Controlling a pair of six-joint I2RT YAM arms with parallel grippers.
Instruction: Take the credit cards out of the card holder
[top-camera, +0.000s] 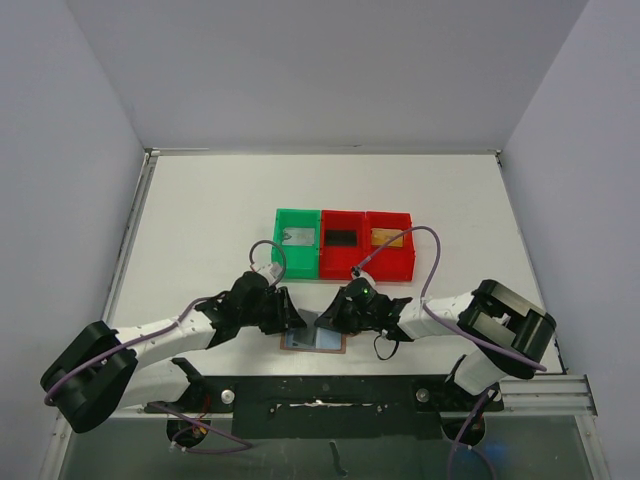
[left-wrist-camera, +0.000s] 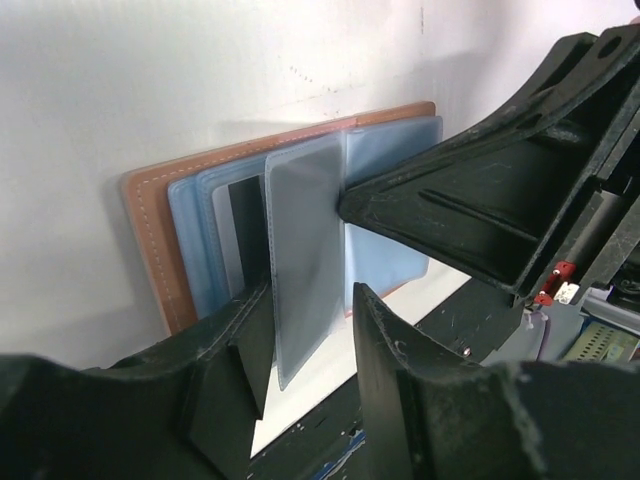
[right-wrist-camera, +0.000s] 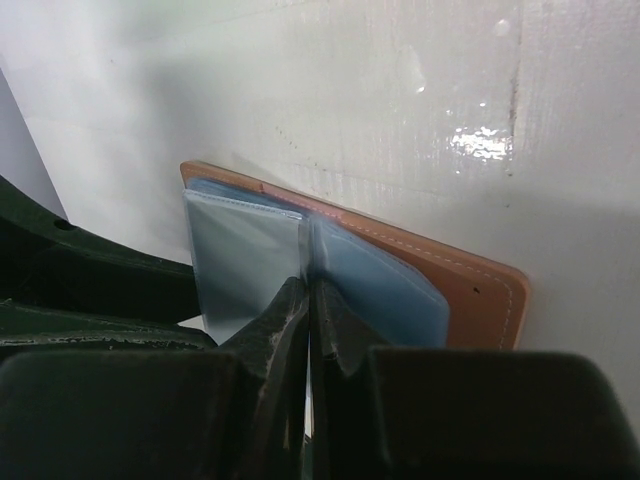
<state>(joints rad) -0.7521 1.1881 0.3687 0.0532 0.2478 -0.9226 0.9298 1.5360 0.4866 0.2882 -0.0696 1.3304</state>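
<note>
The brown leather card holder (top-camera: 314, 341) lies open near the table's front edge, its blue plastic sleeves spread. One greyish sleeve (left-wrist-camera: 305, 250) stands raised from the fold. My left gripper (left-wrist-camera: 312, 292) is open, with one finger on each side of that sleeve and a gap left. A dark card (left-wrist-camera: 246, 235) shows in a flat sleeve behind. My right gripper (right-wrist-camera: 308, 285) is shut, its tips at the holder's fold beside the raised sleeve (right-wrist-camera: 240, 270); I cannot tell whether it pinches a sleeve edge. Three credit cards lie in the bins: silver-grey (top-camera: 297, 237), black (top-camera: 341, 238), gold-tan (top-camera: 387, 237).
A green bin (top-camera: 283, 256) and two red bins (top-camera: 343, 264) (top-camera: 392, 267) stand in a row behind the holder. Both arms (top-camera: 170, 338) (top-camera: 440, 312) reach in low from the sides. The table's dark front rail (top-camera: 330, 395) runs just below the holder.
</note>
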